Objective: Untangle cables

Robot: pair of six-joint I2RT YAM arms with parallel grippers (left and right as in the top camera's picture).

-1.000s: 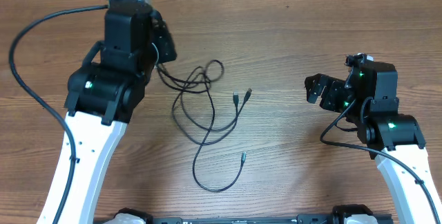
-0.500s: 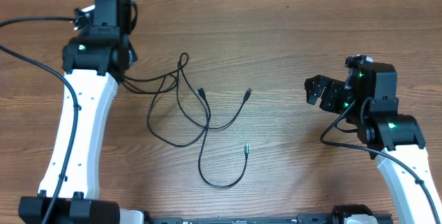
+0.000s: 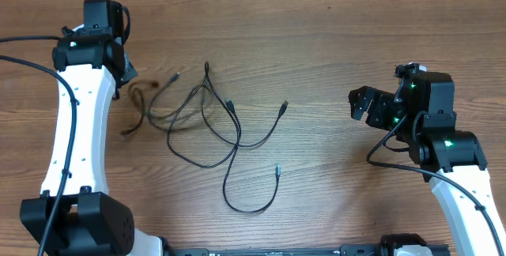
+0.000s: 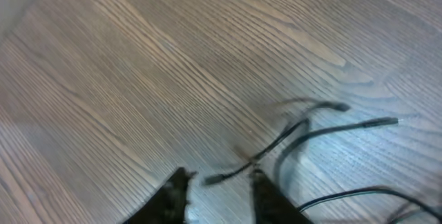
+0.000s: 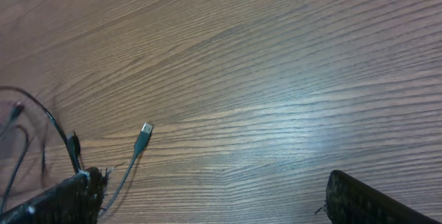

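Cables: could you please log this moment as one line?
cables: loosely crossed on table | left gripper: jaws parting, cable ends released | right gripper: jaws open, empty

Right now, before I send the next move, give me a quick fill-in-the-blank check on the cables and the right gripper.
1. The right gripper is wide ____ and holds nothing.
2. The cables lie spread on the ____ table.
3. Seen from overhead, the cables lie apart from the right gripper, nearer the ____ one.
Missing words: open; wooden; left.
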